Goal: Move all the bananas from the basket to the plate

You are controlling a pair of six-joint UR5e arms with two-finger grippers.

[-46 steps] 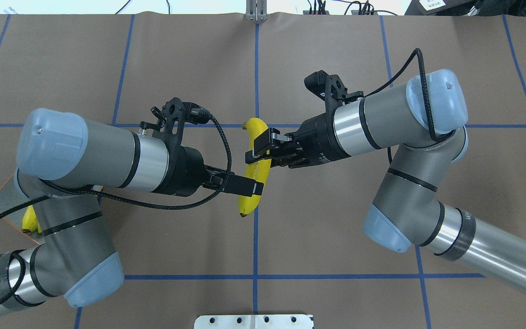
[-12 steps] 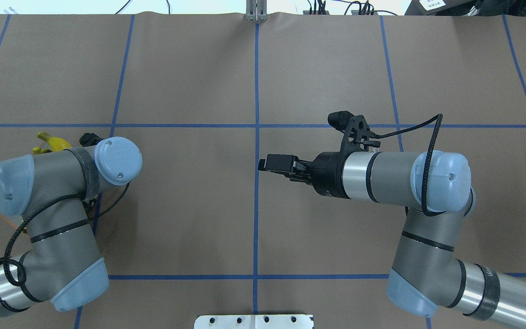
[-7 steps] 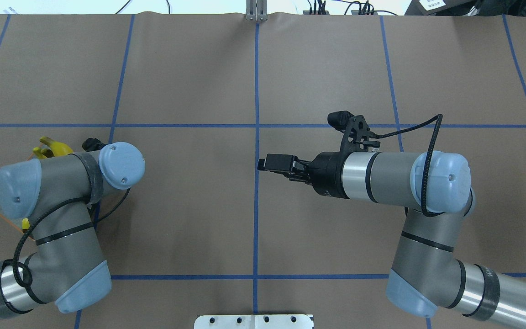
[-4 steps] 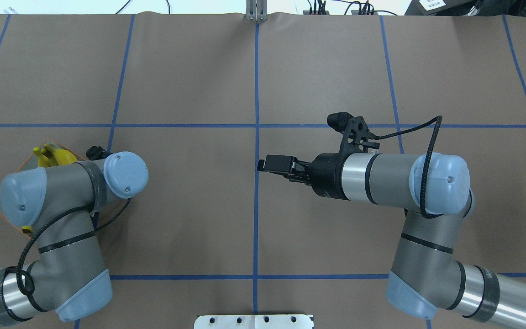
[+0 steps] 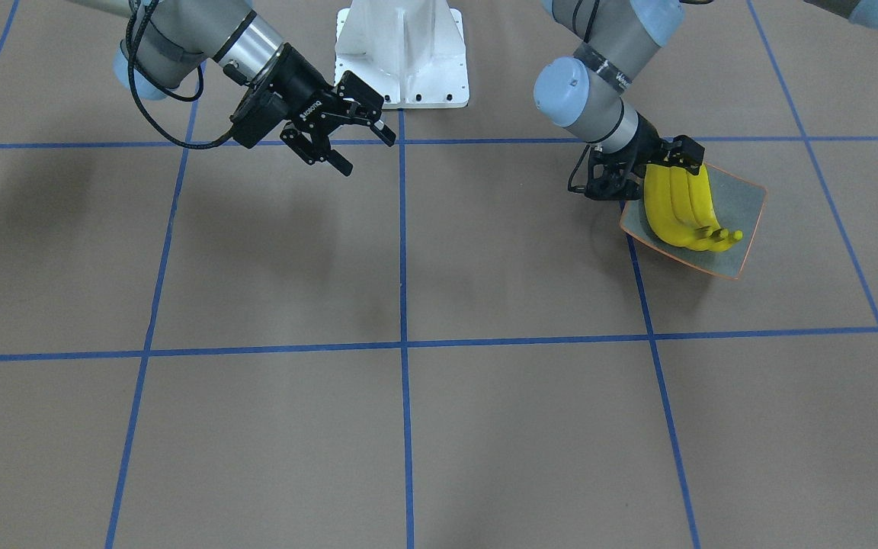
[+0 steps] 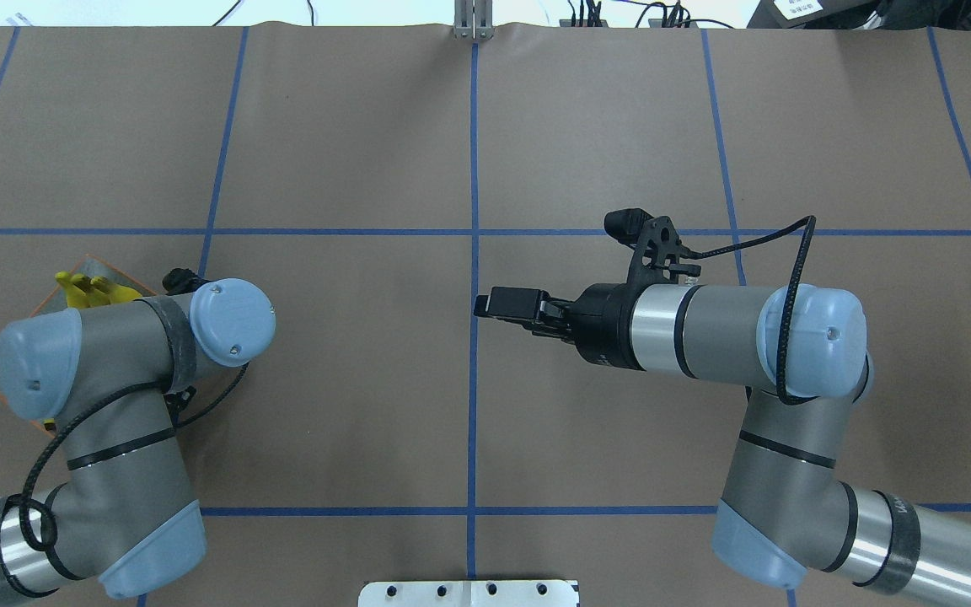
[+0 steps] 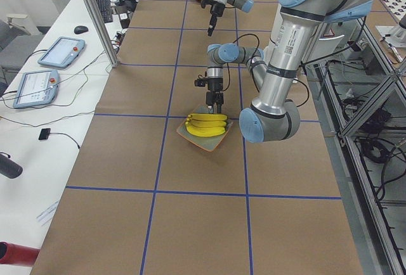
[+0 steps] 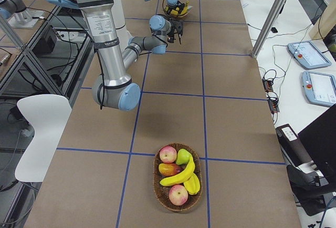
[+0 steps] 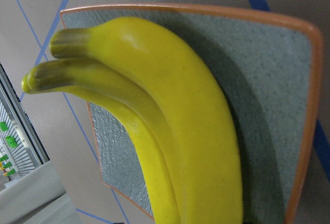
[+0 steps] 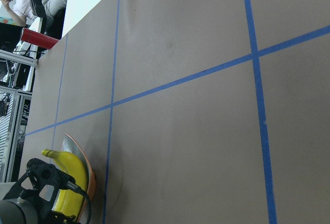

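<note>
Left gripper at the plate, right one idle.
Your left gripper (image 5: pixel 675 158) is down at one end of the bananas (image 5: pixel 684 210), which lie side by side on the plate (image 5: pixel 742 204) beyond its fingertips; it isn't gripping them. Your right gripper (image 5: pixel 369 155) hangs spread and empty, well apart. One basket banana (image 8: pixel 178 176) lies in the basket (image 8: pixel 155 180), far from both.

a robotics lab, shown by teach pendants (image 7: pixel 60 52), aluminium posts (image 7: pixel 96 15) and tape-gridded table (image 6: pixel 351 152).
</note>
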